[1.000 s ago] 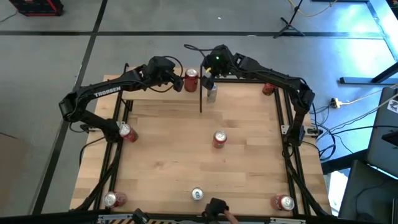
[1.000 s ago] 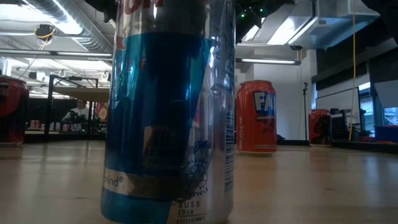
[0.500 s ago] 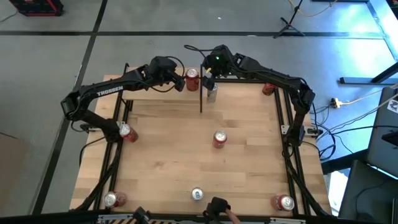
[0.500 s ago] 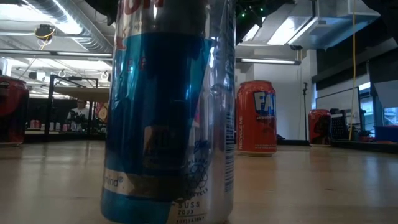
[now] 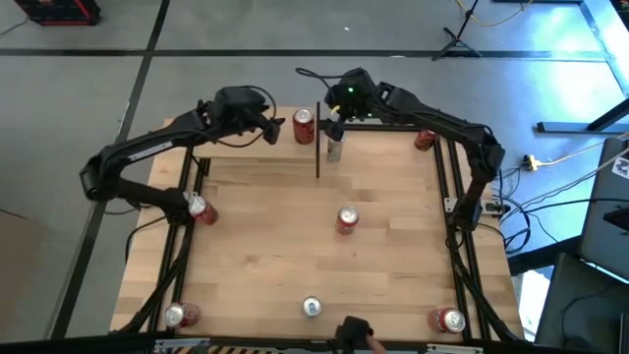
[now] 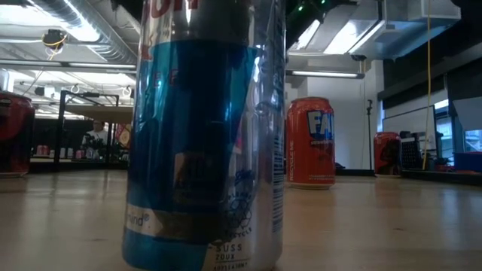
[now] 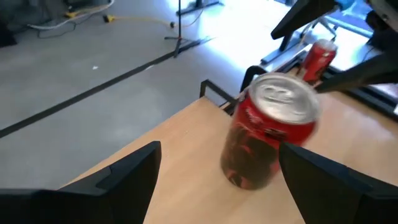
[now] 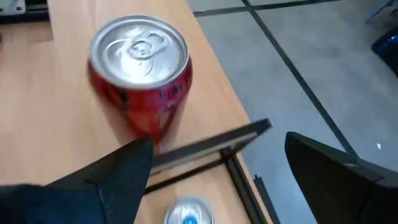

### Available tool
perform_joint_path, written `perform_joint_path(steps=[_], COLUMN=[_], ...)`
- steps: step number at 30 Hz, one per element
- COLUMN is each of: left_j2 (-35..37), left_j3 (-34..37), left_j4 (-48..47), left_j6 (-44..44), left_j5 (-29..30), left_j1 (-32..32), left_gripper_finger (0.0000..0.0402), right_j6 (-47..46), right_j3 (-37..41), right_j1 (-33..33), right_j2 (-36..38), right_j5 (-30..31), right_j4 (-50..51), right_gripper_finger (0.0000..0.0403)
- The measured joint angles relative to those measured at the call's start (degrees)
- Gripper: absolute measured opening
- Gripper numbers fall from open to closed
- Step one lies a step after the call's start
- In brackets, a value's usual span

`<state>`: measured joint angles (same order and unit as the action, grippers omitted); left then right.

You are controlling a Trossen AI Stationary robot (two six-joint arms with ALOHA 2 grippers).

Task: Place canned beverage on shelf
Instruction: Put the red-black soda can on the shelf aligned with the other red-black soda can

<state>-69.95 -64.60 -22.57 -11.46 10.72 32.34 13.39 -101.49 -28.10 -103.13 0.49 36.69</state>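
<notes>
A red can (image 5: 304, 126) stands upright on its base on the shelf (image 5: 226, 146), a light-wood board with thin black posts at the table's far edge. My left gripper (image 5: 267, 120) is open, level with the can and just to its left, touching nothing. In the left wrist view the can (image 7: 270, 130) stands ahead of the spread fingers. My right gripper (image 5: 333, 120) is open above the shelf's right end, over a slim silver can (image 5: 335, 148). In the right wrist view the red can (image 8: 140, 81) stands beyond the open fingers.
Red cans stand at mid-table (image 5: 346, 219), the left edge (image 5: 200, 207), the far right corner (image 5: 424, 140) and both near corners (image 5: 175, 316) (image 5: 449, 320). A blue-silver can (image 5: 312, 308) stands at the near edge and fills the low view (image 6: 203, 135). A tall black post (image 5: 317, 138) rises beside the red can.
My left gripper has drawn back toward the table's left edge, away from the red can, which stays upright on the shelf. My right arm has shifted slightly toward the far right.
</notes>
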Motion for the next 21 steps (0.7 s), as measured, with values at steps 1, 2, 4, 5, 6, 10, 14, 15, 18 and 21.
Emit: perform_joint_path(steps=[1,2,4,5,6,10,14,15,18,21], left_j2=[1.41,2.93,5.86,7.23,8.45,12.51,14.4,14.69,15.03,14.97], left_j3=[0.0,0.0,0.0,0.0,0.0,0.0,0.02,0.02,0.02,0.02], left_j4=[-0.73,-1.65,-3.91,-5.4,-7.04,-12.2,-15.14,-15.43,-16.3,-16.57], left_j6=[0.0,-0.02,-0.01,-0.01,-0.04,-0.13,-0.04,0.0,0.02,0.25], left_j5=[0.02,0.02,0.07,0.11,0.12,0.72,0.88,1.08,1.22,1.19], left_j1=[-0.32,-0.69,-1.59,-2.06,-2.52,-4.5,-5.84,-6.12,-6.94,-7.68], left_gripper_finger=[0.0322,0.0322,0.0322,0.0322,0.0322,0.0322,0.0322,0.0322,0.0322,0.0322], right_j6=[-0.15,-0.88,-1.37,-1.54,-1.57,-3.65,-6.22,-6.84,-7.52,-8.5], right_j3=[0.0,0.0,0.0,0.0,0.0,0.0,0.0,0.0,0.02,0.02], right_j1=[0.0,0.0,-0.04,-0.38,-0.96,-4.53,-9.66,-11.16,-15.81,-20.18], right_j2=[0.8,1.74,3.64,4.74,5.88,9.31,12.12,12.49,12.88,12.98], right_j5=[-0.02,0.0,1.17,2.72,3.85,6.53,6.54,6.51,6.45,6.45], right_j4=[1.14,2.28,5.38,7.54,10.31,21.26,30.22,32.35,37.68,42.68], right_gripper_finger=[0.0356,0.0356,0.0356,0.0356,0.0356,0.0356,0.0356,0.0356,0.0356,0.0356])
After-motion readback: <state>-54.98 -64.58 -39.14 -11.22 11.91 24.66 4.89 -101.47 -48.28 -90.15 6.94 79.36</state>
